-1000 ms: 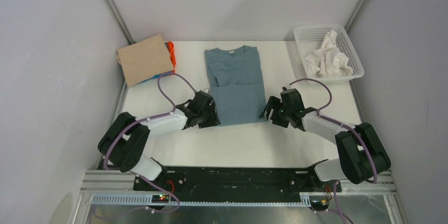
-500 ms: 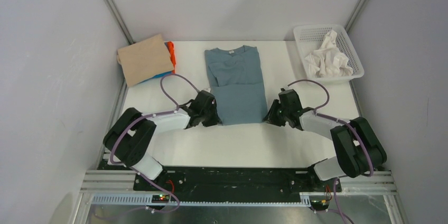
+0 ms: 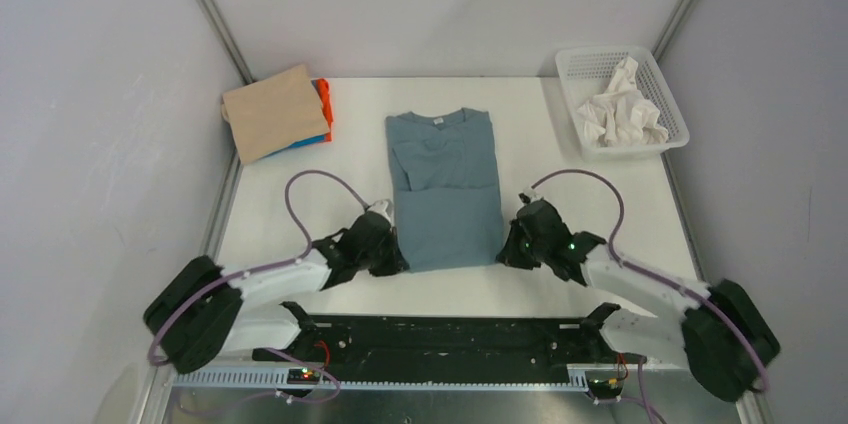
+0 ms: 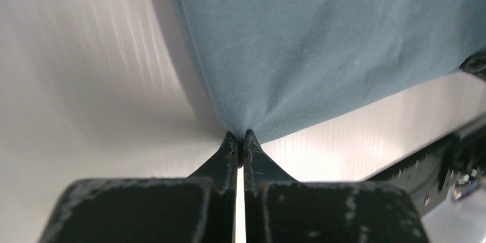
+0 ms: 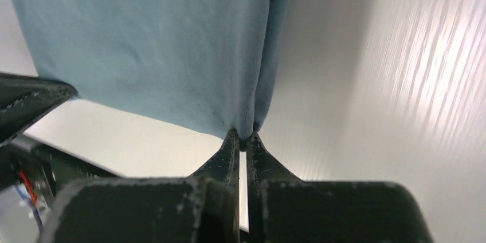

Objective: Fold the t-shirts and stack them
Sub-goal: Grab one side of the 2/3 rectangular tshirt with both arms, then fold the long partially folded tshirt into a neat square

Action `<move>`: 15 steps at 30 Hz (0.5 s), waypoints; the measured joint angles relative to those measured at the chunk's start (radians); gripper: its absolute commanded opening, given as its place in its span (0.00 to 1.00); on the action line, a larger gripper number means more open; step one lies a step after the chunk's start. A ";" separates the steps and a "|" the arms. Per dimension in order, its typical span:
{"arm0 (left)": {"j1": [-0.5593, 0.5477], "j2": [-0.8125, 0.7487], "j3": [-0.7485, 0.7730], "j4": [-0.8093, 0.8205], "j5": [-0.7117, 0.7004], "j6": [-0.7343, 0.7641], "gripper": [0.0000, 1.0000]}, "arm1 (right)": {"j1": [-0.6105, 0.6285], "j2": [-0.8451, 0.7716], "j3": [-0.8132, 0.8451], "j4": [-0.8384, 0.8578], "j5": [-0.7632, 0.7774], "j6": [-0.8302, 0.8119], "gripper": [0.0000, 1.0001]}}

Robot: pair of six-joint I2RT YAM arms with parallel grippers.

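Both arms have drawn back toward the bottom of the frame since a second ago, and the blue-grey shirt (image 3: 444, 189) has slid down the counter (image 3: 560, 194) with them, so its collar now sits lower than before. It lies flat in the middle of the overhead view, its sides folded in to a long narrow shape, with the collar and a small white label at the upper end.

At the lower left corner of its hem, the left tool (image 3: 392, 259) is clamped tight; the left wrist view shows a point of cloth pinched between its tips. At the lower right corner, the right tool (image 3: 505, 252) grips the folded edge in the same way, its tips pressed together on the cloth.

In the upper left of the frame, well apart, a folded tan shirt (image 3: 272, 112) tops a stack. An orange shirt (image 3: 323, 99) shows at its right side and a sliver of a bright blue shirt (image 3: 300, 144) beneath. In the upper right, a white mesh basket (image 3: 672, 94) holds crumpled white cloth (image 3: 622, 112).
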 measured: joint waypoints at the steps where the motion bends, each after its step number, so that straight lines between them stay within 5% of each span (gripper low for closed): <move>1: -0.021 -0.041 -0.026 -0.011 0.001 -0.008 0.00 | 0.031 -0.053 -0.013 -0.033 0.014 0.012 0.00; 7: -0.179 -0.328 -0.164 -0.107 0.008 -0.106 0.00 | 0.261 -0.391 -0.082 -0.258 0.083 0.169 0.00; 15: -0.363 -0.661 -0.159 -0.329 0.010 -0.215 0.00 | 0.698 -0.480 -0.069 -0.430 0.209 0.409 0.00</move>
